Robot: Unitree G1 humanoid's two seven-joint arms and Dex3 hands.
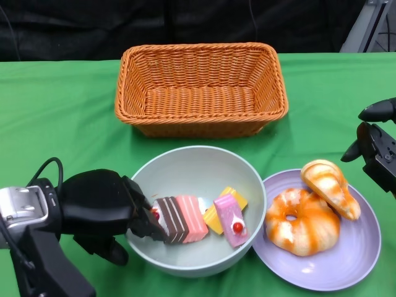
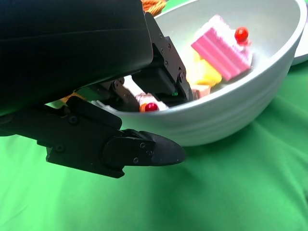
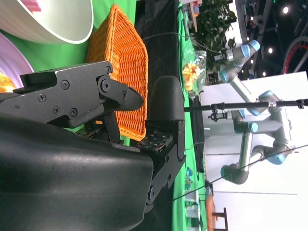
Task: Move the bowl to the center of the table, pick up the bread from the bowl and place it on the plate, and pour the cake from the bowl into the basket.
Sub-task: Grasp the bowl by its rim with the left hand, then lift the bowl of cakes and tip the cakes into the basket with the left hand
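The pale grey bowl (image 1: 185,170) stands at the table's front centre and holds several cake pieces: a brown-and-pink striped slice (image 1: 180,218), a yellow piece (image 1: 218,213) and a pink one topped with a cherry (image 1: 231,219). My left hand (image 1: 102,207) is open around the bowl's left rim. In the left wrist view, its fingers (image 2: 163,72) reach inside the bowl (image 2: 240,106) and the thumb (image 2: 144,149) lies outside under the rim. A ring-shaped bread (image 1: 303,221) and a long glazed bread (image 1: 330,187) lie on the lilac plate (image 1: 346,266). My right hand (image 1: 377,145) hovers empty beside the plate, fingers apart.
The orange wicker basket (image 1: 201,48) stands empty behind the bowl, a short gap away. The plate touches the bowl's right side. Green cloth covers the table. The right wrist view shows the basket (image 3: 120,62) and bowl rim (image 3: 53,19) past my right hand (image 3: 86,144).
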